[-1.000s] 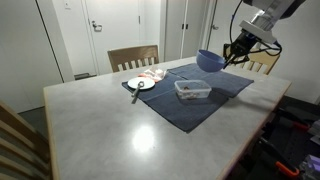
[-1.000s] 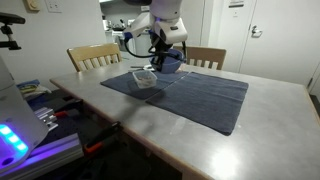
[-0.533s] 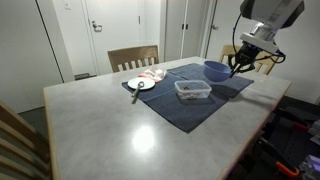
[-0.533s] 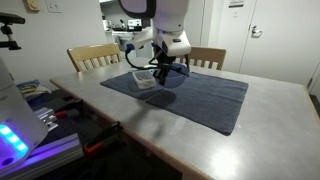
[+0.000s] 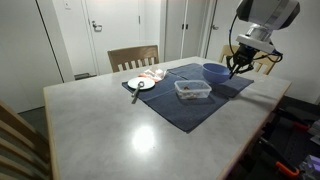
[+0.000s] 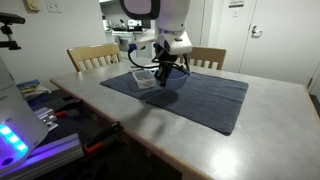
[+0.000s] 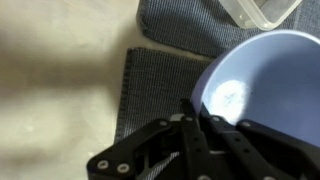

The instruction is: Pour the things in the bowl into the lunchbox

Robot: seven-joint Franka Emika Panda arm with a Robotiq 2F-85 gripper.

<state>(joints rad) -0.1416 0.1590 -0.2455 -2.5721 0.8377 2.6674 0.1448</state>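
**Spotter:** What's nearest on your wrist view?

**Operator:** My jaws, clamped on the near rim of the bowl [image 7: 265,90]. It sits upright on the dark cloth [image 7: 160,80] near that cloth's edge, with bare tabletop [image 7: 60,90] alongside.

**Spotter:** And the lunchbox?

**Operator:** I see one rounded corner of the lunchbox [image 7: 265,12] just past the bowl. It is near the bowl but apart, with a strip of cloth between them.

**Spotter:** Anything crowding you?

**Operator:** Not close by. Farther along the cloth is a small white plate [image 5: 141,84] with something pinkish [image 5: 153,74] behind it, both well apart from my arm [image 6: 165,20]. In an exterior view that arm hides most of the bowl from me. Beyond the tabletop is a wooden chair [image 5: 133,56], then white doors [image 5: 100,30].

**Spotter:** What has changed?

**Operator:** A second ago I held the bowl in the air above the cloth, beside the lunchbox. Now it is down on the cloth, as it nearly was half a second ago. The lunchbox and plate have not shifted.
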